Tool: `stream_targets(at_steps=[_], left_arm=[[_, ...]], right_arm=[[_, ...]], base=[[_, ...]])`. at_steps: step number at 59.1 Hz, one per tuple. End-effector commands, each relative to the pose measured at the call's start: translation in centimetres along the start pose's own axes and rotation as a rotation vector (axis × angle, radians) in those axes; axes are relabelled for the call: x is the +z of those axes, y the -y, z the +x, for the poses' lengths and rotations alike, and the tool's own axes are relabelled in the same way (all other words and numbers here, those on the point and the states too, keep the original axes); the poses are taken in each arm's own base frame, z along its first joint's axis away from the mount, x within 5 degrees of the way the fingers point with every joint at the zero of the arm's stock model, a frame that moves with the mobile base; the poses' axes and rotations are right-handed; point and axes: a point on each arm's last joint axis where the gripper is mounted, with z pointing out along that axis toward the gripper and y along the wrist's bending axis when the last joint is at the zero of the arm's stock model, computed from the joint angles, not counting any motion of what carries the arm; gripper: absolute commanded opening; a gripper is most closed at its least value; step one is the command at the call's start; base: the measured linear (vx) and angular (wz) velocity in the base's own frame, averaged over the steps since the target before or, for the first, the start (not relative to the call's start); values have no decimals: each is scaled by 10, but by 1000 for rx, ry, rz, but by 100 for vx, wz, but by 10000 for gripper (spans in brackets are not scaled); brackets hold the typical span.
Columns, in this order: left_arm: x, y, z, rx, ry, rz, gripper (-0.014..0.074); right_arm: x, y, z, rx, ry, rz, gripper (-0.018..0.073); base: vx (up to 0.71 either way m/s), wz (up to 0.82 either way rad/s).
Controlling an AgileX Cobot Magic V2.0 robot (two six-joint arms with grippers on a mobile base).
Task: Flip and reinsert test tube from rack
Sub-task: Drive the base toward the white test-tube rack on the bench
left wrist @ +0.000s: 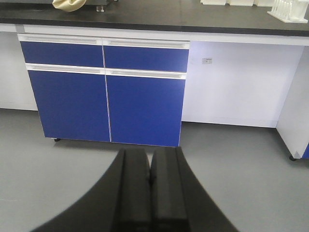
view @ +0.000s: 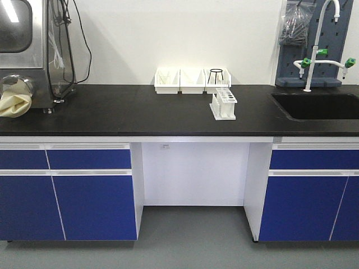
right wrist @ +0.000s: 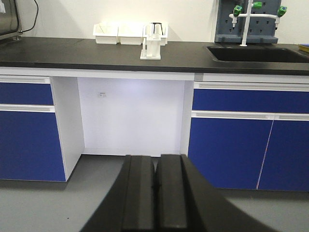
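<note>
Left gripper [left wrist: 150, 181] and right gripper [right wrist: 155, 186] are shown pressed together, empty, just above counter [view: 123, 112] height. The rack [view: 223, 107] is set toward the counter's front edge, right of middle. The test tube [view: 219, 96], barely discernible, seems lodged in it. No step appears begun.

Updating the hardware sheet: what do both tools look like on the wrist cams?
Left tool and right tool look alike: two broad, flat, matte black fingers with squared tips, widening into a curved black body nearer the camera. No cables, markings or sleeves visible; the arms are out of view.
</note>
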Motion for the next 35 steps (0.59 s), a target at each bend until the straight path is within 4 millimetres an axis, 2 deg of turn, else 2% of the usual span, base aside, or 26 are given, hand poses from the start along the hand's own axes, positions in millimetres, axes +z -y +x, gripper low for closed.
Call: stream_targets(at_steps=[1,35], left_arm=[[-1,2,-8,-3,96,23,-6],[-1,2,-8,-3,96,23,-6]], right_arm=[[0,0,-7,-8,74,-2,-9],[0,0,-6,-8,69,-2,-9]], base=[[0,0],[0,-1]])
